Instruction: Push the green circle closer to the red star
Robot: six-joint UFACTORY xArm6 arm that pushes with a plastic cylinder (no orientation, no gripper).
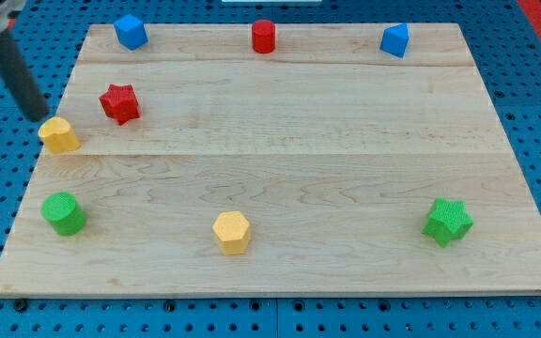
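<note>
The green circle (64, 213) is a round green block near the board's lower left corner. The red star (119, 102) lies above it, toward the upper left. My tip (38, 116) is at the board's left edge, just above and left of a yellow block (59, 135), and left of the red star. The rod rises from the tip toward the view's top left. The green circle is well below the tip, with the yellow block between them.
A blue cube (131, 31), a red cylinder (264, 36) and a blue block (394, 39) line the top edge. A yellow hexagon (232, 232) sits bottom centre and a green star (447, 222) bottom right. The wooden board (289, 141) lies on blue pegboard.
</note>
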